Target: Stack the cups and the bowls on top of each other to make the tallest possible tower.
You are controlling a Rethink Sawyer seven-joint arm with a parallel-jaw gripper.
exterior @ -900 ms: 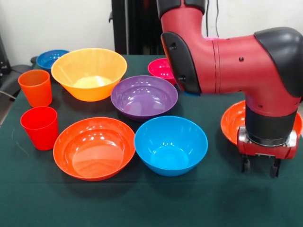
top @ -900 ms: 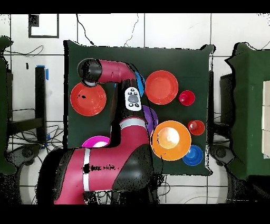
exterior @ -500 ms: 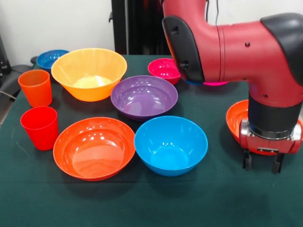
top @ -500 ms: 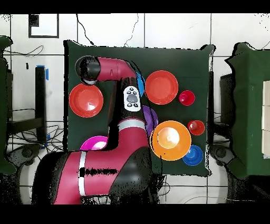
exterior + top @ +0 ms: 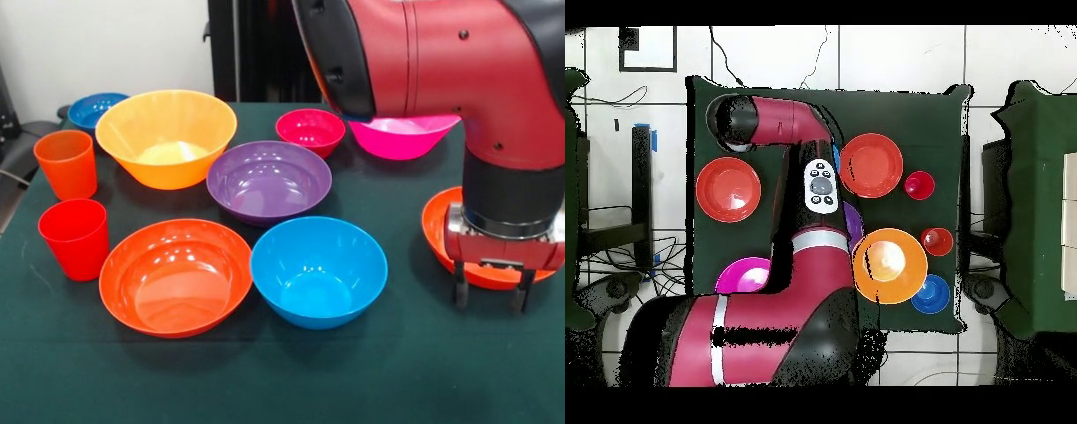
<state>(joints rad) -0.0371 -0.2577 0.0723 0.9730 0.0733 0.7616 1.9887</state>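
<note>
Red-orange plastic first: saw a wide bowl [image 5: 439, 228] alone at the right end of the counter [image 5: 265, 380] in the front view, well apart from the other dishes. Found the tool [image 5: 491, 299] hanging straight down at that bowl's near rim, prongs spread and nothing between them; could not tell whether touching the rim or just clear of it. From overhead, placed the tool just beyond the bowl on the side away from the robot's base, close to the counter's far edge, so little room left outward there.

Noted no tower begun: every bowl lay singly, with the medium blue bowl [image 5: 318, 269] near the middle front, beside a second red-orange bowl [image 5: 175, 276]. Saw the pink bowl [image 5: 402, 137] farther back, partly hidden by the arm, and the cups [image 5: 75, 238] far off at the left end.

Judged the coming move to leave the rim lying just behind the tool: an empty move leftward over open cloth toward the blue bowl, prongs still spread.
</note>
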